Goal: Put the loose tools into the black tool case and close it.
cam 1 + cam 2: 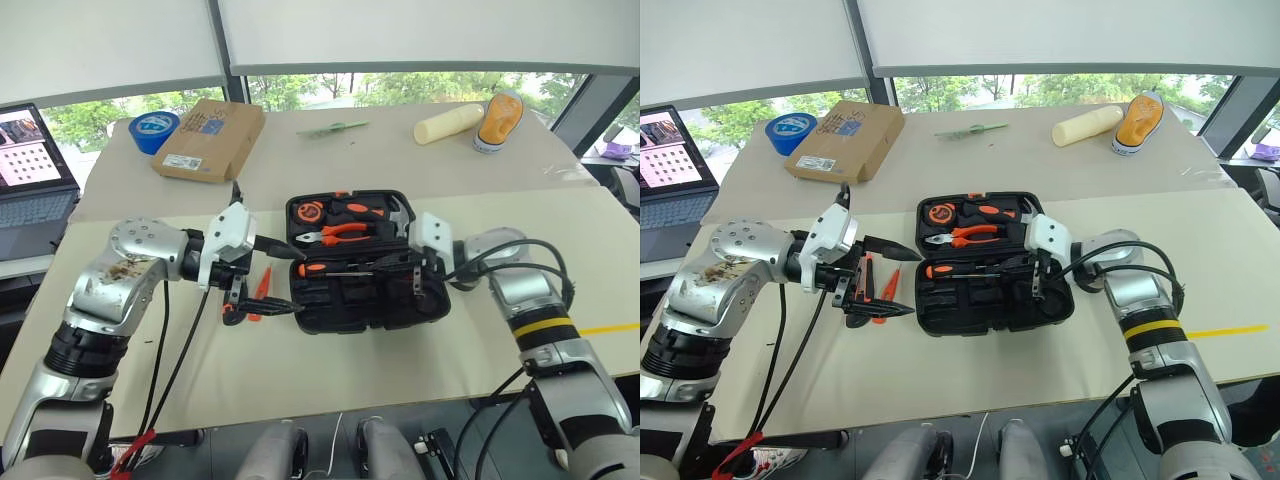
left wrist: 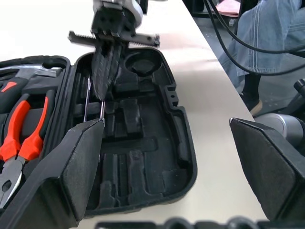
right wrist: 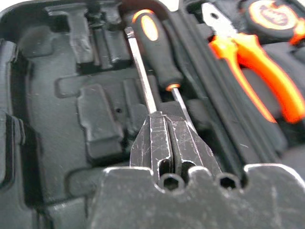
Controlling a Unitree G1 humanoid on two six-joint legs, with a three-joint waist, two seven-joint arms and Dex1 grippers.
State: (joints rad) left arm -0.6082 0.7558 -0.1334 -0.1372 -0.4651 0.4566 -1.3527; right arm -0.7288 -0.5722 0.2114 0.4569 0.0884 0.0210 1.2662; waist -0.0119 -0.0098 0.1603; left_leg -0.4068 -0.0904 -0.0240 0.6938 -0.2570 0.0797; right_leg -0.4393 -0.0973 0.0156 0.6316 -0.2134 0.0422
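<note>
The black tool case (image 1: pixel 430 305) lies open in the middle of the table. Its far half holds orange-handled pliers (image 1: pixel 345 232), and an orange and black screwdriver (image 1: pixel 318 268) lies along the near half. My right gripper (image 3: pixel 169 119) is shut over that near half, fingertips resting on two thin metal shafts (image 3: pixel 140 71); whether one is pinched I cannot tell. My left gripper (image 1: pixel 890 280) stands wide open at the case's left edge. Under it on the table lie a slim orange tool (image 1: pixel 888 285) and a darker one (image 1: pixel 868 275).
At the back left sit a brown cardboard box (image 1: pixel 210 138), a blue tape roll (image 1: pixel 153 130) and a laptop (image 1: pixel 30 160). A green stick (image 1: pixel 332 127), a cream cylinder (image 1: pixel 448 124) and an orange bottle are at the back. A person's leg (image 2: pixel 271 33) shows beyond the table.
</note>
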